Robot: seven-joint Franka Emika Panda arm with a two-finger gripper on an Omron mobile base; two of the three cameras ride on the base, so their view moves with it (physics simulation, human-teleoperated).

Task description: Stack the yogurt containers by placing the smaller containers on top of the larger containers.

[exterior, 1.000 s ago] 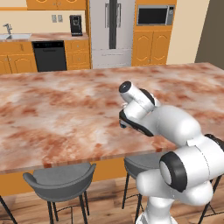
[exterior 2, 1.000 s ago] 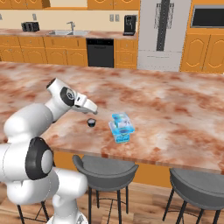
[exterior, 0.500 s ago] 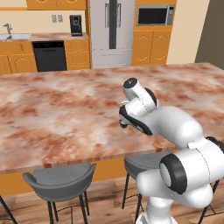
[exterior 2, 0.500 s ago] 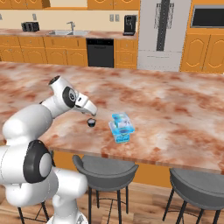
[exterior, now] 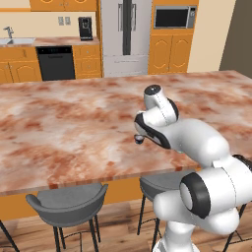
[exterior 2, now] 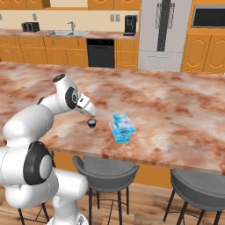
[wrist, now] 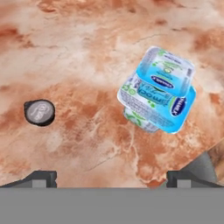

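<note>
While the white arm (exterior: pixel 182 135) bends low over the marbled tabletop (exterior: pixel 64 128) in the left base view, its hand points down near the front edge, and a grey stool (exterior: pixel 66 204) stands under that edge to the left of the arm.

From the right base view, the fingers (exterior 2: pixel 91 115) hang just above the tiny dark cup (exterior 2: pixel 92 123), which sits on the tabletop near the front edge. Just to the right of the cup stands the blue stack: the smaller blue pack (exterior 2: pixel 122 121) rests on top of the larger green-marked pack (exterior 2: pixel 122 133). Two grey stools stand below that edge.

Looking along the hand view, the two fingertips (wrist: pixel 41 178) stand wide apart with nothing between them. The cup (wrist: pixel 39 112) lies beyond the left fingertip, apart from it. The stack is well off to the cup's right, with the smaller pack (wrist: pixel 168 74) set a little askew on the larger one (wrist: pixel 151 107).
</note>
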